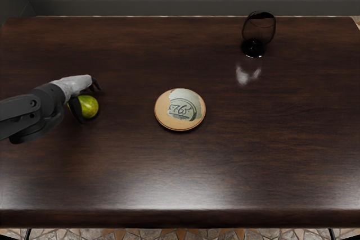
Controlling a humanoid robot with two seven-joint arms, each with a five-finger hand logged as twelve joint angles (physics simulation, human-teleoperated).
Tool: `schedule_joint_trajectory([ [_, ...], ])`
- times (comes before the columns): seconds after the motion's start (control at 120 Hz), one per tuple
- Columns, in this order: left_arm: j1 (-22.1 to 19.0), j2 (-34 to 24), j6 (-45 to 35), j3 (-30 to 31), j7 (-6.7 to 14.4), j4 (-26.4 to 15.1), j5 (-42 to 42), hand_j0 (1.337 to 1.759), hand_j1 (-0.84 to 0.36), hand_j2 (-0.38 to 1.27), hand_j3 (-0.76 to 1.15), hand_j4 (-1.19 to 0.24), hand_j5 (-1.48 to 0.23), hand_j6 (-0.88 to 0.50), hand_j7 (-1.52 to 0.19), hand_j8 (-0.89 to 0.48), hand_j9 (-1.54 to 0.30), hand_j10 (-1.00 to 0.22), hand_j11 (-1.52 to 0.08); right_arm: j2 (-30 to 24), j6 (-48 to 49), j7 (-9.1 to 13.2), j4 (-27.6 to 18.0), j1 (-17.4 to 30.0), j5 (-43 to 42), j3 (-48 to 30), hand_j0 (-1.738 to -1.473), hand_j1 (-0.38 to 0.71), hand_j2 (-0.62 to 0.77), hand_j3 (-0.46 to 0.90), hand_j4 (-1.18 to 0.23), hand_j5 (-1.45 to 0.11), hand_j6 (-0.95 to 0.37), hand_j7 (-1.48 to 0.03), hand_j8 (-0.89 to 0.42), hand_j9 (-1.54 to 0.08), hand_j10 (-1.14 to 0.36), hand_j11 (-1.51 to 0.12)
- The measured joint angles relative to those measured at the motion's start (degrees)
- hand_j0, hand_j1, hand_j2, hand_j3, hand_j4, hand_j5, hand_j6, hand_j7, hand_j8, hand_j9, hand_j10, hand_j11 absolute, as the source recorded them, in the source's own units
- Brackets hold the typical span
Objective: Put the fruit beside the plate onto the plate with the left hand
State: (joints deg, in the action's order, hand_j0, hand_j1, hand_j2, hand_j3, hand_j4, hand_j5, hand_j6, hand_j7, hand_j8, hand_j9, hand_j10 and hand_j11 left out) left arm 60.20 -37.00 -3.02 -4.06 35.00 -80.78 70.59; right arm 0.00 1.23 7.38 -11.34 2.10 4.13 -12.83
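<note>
Nearest of all, the front edge of the dark wooden desk (pixel 180 206) is seen, well in front of the plate (pixel 180 109), with a strip of tiled floor (pixel 169 234) showing below it. The plate, round with a tan rim, is set about the middle of the desk, and its grey-white painted face is shown in full. The fruit (pixel 89 106), green and pear-like, is found well to the left of the plate and at about the same depth. It rests on the desk, not on the plate. The left hand (pixel 74 89) is held just over and behind the fruit, still farther left of the plate, its arm entering from the left edge. Its fingers (pixel 94 85) are spread loosely above the fruit and are not closed on it, while a dark digit is seen low against the fruit's left side. Far beyond the plate and to its right, a dark see-through glass (pixel 259 32) is placed near the back edge of the desk. What it holds cannot be made out, nor whether it is upright or tilted.
</note>
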Motion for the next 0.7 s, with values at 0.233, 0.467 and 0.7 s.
schedule_joint_trajectory([
  [0.233,-0.26,0.08,0.03,-0.02,0.01,0.24,0.08,1.658,-0.12,0.14,0.0,-0.36,-0.47,-0.37,-0.47,-0.37,-0.47,-0.36,-0.47,0.0,0.0,0.0,0.0,0.01,0.0,0.0,-1.658,-0.32,-0.01,0.0,-0.03,-0.03,-0.03,-0.03,-0.03,-0.03,-0.03,-0.03],
  [0.467,-0.27,0.08,0.04,-0.06,0.0,0.36,0.02,1.658,-0.15,0.13,0.0,-0.42,-0.54,-0.42,-0.54,-0.42,-0.54,-0.42,-0.54,0.0,0.0,0.0,0.0,0.01,0.0,0.0,-1.658,-0.32,-0.01,0.0,-0.03,-0.03,-0.03,-0.03,-0.03,-0.03,-0.03,-0.03],
  [0.7,-0.26,0.09,0.12,-0.06,0.0,0.58,-0.13,1.657,-0.19,0.16,0.0,-0.48,-0.62,-0.45,-0.62,-0.48,-0.62,-0.48,-0.62,0.0,0.0,0.0,0.01,0.01,0.0,0.0,-1.658,-0.32,-0.01,0.0,-0.03,-0.03,-0.03,-0.03,-0.03,-0.03,-0.03,-0.03],
])
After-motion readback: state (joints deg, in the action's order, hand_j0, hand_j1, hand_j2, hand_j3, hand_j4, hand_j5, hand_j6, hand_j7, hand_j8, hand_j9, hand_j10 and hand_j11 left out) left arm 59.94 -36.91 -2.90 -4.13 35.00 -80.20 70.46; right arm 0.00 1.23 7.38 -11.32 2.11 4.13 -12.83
